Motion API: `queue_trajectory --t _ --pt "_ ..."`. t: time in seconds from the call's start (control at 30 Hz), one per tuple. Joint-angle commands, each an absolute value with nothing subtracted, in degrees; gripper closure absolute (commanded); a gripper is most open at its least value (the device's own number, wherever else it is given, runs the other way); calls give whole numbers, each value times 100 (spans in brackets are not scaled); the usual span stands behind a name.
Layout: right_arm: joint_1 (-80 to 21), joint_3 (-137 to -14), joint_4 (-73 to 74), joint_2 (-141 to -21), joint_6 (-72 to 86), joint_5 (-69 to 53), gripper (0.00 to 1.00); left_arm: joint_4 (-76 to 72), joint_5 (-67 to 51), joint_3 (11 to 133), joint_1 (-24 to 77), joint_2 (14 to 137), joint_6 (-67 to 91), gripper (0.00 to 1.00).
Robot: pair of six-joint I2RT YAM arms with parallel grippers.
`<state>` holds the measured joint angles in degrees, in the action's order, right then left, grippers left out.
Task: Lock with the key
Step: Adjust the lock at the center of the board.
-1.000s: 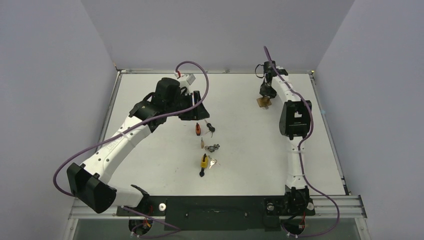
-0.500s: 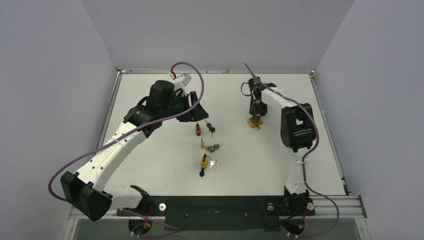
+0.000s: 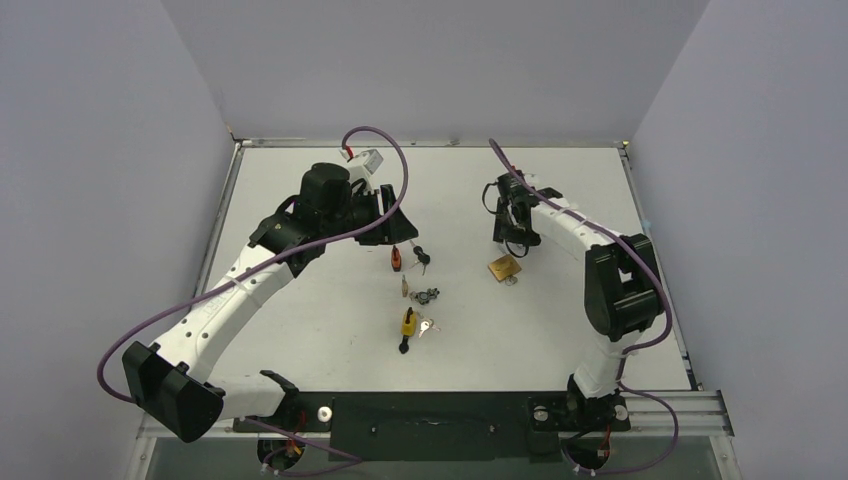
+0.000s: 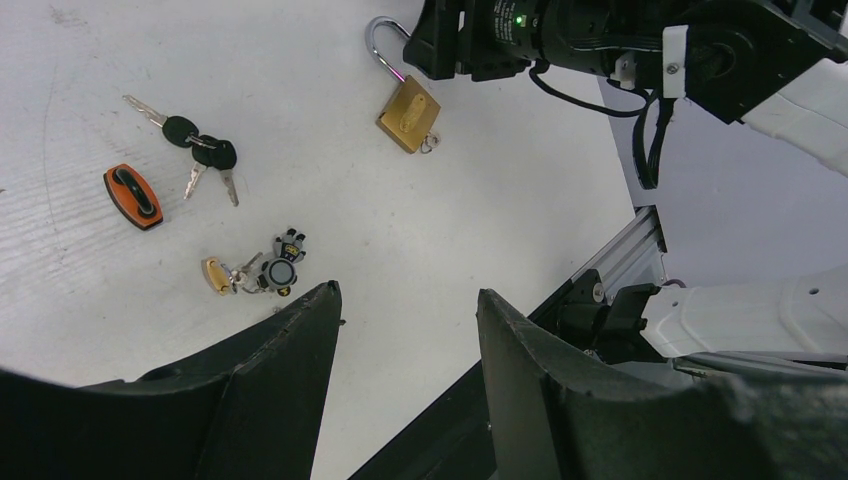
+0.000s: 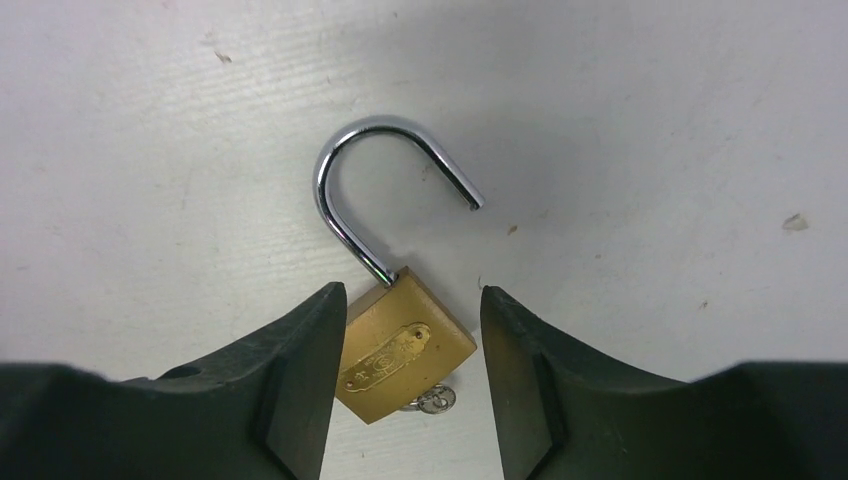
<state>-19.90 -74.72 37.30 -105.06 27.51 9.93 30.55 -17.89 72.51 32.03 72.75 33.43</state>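
1. Brass padlock (image 3: 504, 267) lies flat on the white table (image 3: 480, 340), right of centre and well apart from the other locks.
2. Left arm (image 3: 240, 285) reaches to the far left-centre of the table. Right arm (image 3: 575, 225) bends in from the right, with its wrist over the padlock.
3. Right gripper (image 5: 412, 292) hangs just above the padlock with its jaws spread and grasping nothing. One finger sits on each side of the body's shackle end.
4. Left gripper (image 4: 405, 295) hovers above the table, jaws likewise parted and empty.
5. In the right wrist view the padlock's long axis runs from the body (image 5: 405, 352) up through the shackle (image 5: 380, 122), tilted a little. The shackle points away from the fingers. It is open, with one leg seated in the body and the free end swung out to the right.
6. Left of the padlock, a row runs from far to near:
   - an orange padlock (image 3: 397, 260) beside black-headed keys (image 3: 420, 255)
   - a small brass lock (image 3: 405, 288) with a grey fob (image 3: 428, 295)
   - a yellow padlock (image 3: 409, 322)
7. A silver key (image 5: 432, 400) shows at the brass body's bottom end.
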Motion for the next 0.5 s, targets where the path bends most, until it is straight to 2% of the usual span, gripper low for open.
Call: queue_trajectory --t 0.0,0.13,0.47 --pt "-1962 -7619 3213 -10243 2778 1296 50 2774 -1816 7270 3149 7087 3360 50" --pt "-1961 -7778 3147 -10399 2780 1458 47 2855 -1762 7302 3123 7090 3308 50" --pt "-1949 -7810 3130 -10642 2689 1570 49 2916 -1722 7295 3103 7104 3296 50"
